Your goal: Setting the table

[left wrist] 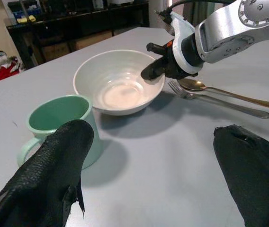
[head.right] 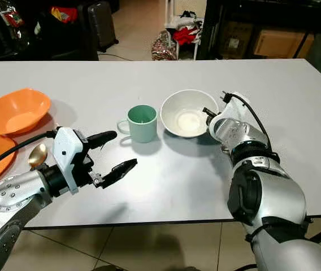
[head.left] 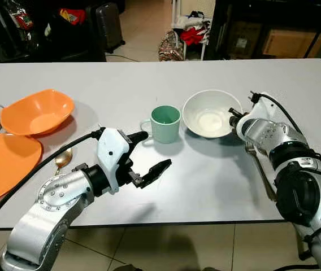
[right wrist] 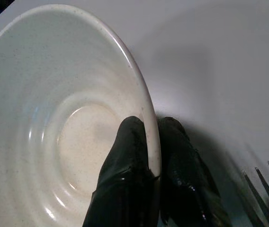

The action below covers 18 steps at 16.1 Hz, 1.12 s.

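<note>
Worktop (head.left: 205, 186): pale grey, running across the whole head view.
White bowl (head.left: 211, 113): upright near the middle of the worktop, at about 1 o'clock from the centre.
Right gripper (right wrist: 153, 156): fingers clenched on the bowl's rim at its 3 o'clock side, one finger inside the bowl, the other outside against the wall.
Green mug (head.left: 164, 123): upright just beside the bowl, at its 9 o'clock, handle pointing to 9 o'clock; apart from the bowl.
Left gripper (head.left: 146, 155): above the worktop at about 6 o'clock from the mug, fingers spread wide and released, holding nothing.
Fork (left wrist: 219, 100): flat on the worktop at the bowl's 4 o'clock side, partly under the right arm.
Spoon (left wrist: 224, 91): gold-coloured, lying alongside the fork.
Orange bowl (head.left: 36, 112): at 9 o'clock on the worktop, well apart from the mug.
Orange plate (head.left: 2, 166): at 8 o'clock, near the worktop's edge, below the orange bowl.
Second spoon (head.left: 63, 158): gold bowl showing between the orange plate and the left arm.
</note>
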{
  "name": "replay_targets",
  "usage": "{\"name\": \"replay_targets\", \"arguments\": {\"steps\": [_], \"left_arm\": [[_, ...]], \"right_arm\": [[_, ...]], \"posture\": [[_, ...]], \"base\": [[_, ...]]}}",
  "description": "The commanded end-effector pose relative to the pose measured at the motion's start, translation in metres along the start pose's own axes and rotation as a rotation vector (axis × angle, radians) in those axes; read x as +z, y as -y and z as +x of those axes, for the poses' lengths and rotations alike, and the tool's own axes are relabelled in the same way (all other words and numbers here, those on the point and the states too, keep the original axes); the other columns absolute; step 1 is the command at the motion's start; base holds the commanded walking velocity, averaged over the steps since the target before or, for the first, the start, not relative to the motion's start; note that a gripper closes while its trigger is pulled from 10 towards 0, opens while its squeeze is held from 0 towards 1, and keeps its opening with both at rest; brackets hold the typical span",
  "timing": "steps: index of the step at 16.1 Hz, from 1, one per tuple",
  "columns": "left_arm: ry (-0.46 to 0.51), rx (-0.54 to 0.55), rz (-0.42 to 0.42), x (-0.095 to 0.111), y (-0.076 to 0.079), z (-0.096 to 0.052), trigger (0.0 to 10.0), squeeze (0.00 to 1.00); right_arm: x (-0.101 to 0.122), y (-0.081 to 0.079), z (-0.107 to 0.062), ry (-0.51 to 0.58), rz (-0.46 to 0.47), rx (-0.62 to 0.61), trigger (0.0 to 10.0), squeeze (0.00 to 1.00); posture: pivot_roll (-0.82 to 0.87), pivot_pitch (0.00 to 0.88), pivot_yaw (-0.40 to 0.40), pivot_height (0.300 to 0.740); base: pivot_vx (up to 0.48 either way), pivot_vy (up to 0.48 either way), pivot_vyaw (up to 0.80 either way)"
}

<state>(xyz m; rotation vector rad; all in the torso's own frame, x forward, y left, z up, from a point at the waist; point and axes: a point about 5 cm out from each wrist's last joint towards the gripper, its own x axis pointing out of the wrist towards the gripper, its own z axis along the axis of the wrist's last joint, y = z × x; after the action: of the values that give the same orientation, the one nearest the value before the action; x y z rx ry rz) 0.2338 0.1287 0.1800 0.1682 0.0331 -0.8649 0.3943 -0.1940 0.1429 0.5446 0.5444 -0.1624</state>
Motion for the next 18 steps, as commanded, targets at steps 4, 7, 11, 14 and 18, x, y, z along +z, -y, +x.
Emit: {"name": "replay_targets", "arguments": {"steps": [4, 7, 11, 14, 18], "left_arm": [[-0.003, -0.026, 0.01, 0.006, 0.001, -0.003, 10.0, 0.0], [-0.006, -0.03, 0.015, 0.009, 0.003, -0.004, 10.0, 0.0], [-0.014, -0.021, 0.017, 0.009, 0.002, -0.007, 10.0, 0.0], [-0.014, -0.03, 0.019, 0.009, 0.001, -0.004, 10.0, 0.0], [-0.012, -0.044, 0.02, 0.009, 0.001, -0.002, 10.0, 0.0]], "right_arm": [[0.009, -0.008, -0.001, 0.046, 0.096, -0.005, 10.0, 0.0], [0.01, -0.012, -0.001, 0.039, 0.151, -0.007, 10.0, 0.0], [0.02, -0.017, -0.005, 0.02, 0.115, 0.01, 10.0, 0.0], [0.022, -0.014, -0.006, -0.001, 0.104, 0.003, 10.0, 0.0], [0.013, -0.006, -0.005, -0.058, 0.151, -0.016, 10.0, 0.0]], "posture": [[0.04, 0.05, 0.067, 0.74], [0.05, 0.054, 0.062, 0.74], [0.04, 0.051, 0.06, 0.74], [0.03, 0.048, 0.068, 0.74], [0.02, 0.046, 0.076, 0.74]], "base": [[0.0, 0.0, 0.0], [0.0, 0.0, 0.0], [0.0, 0.0, 0.0], [0.0, 0.0, 0.0], [0.0, 0.0, 0.0]]}}
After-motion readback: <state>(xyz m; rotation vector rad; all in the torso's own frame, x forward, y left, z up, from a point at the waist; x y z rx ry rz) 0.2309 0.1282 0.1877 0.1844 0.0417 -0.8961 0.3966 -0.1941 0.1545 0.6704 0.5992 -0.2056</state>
